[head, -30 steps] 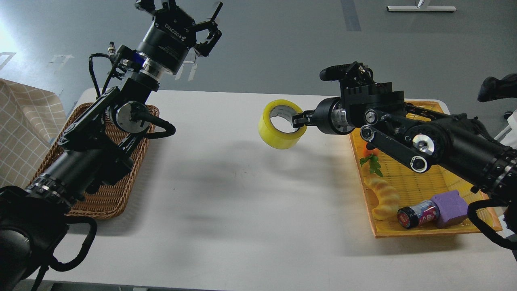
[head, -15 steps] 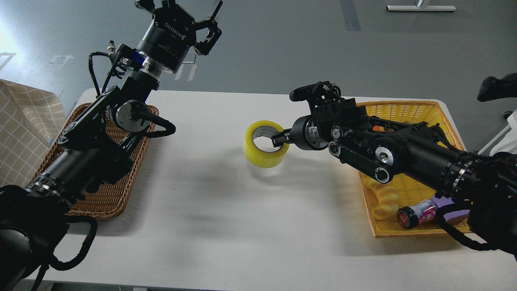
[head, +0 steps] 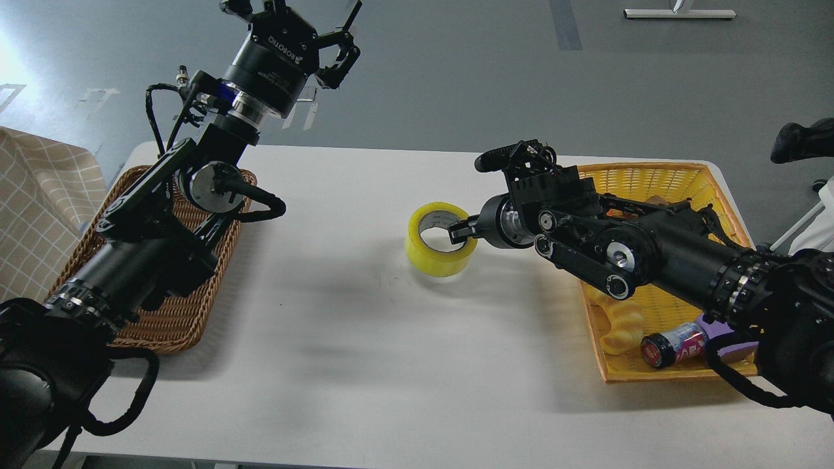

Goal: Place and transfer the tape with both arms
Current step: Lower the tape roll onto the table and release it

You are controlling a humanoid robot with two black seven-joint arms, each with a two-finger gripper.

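Note:
The tape (head: 438,254), a thick yellow roll with a grey-white core, is near the middle of the white table (head: 365,365), at or just above its surface, hole facing up. My right gripper (head: 460,232) reaches in from the right and is shut on the roll's right wall, one finger inside the hole and one outside. My left gripper (head: 313,29) is held high above the table's far left, well away from the tape, with its fingers spread open and empty.
A brown wicker basket (head: 163,319) lies at the left under my left arm. A yellow basket (head: 651,174) at the right holds a yellow bread-like toy (head: 616,326), a dark can (head: 671,345) and a purple block (head: 713,322). A checked cloth (head: 39,215) hangs at far left.
My right arm has carried the tape from mid-air leftward and down to the table's middle, then a little back right. My left arm has barely moved.

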